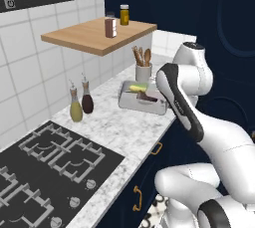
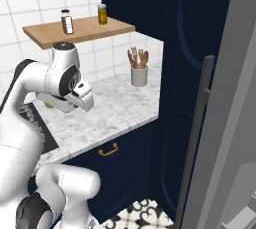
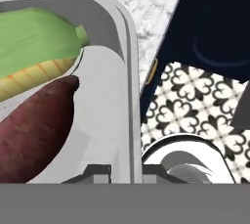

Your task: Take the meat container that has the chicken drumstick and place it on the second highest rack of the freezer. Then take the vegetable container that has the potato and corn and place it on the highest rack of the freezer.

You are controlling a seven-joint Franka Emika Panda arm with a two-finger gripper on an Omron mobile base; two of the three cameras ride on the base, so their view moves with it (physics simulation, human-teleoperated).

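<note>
jaws straddle the vegetable container [image 3: 128,71] wall beside the potato [image 3: 34,125], grip holding; freezer [image 2: 225,123] racking remains.

Vegetable container [image 1: 141,100] held up by the gripper above the countertop [image 1: 112,122], with the corn [image 1: 137,88] and potato [image 3: 34,130] side by side inside. Utensil holder [image 1: 143,72] just behind the container, toward the wall. Two oil bottles [image 1: 81,102] standing together left of the container, against the wall, well apart from it. Stovetop [image 1: 50,167] set into the countertop further left. Wall shelf [image 1: 94,37] above the countertop, bearing two jars [image 1: 110,27]. Drawers [image 2: 107,150] below the countertop edge. Freezer [image 2: 227,138] door at far right in the right base view, past the tall cabinets [image 2: 170,73].
</note>
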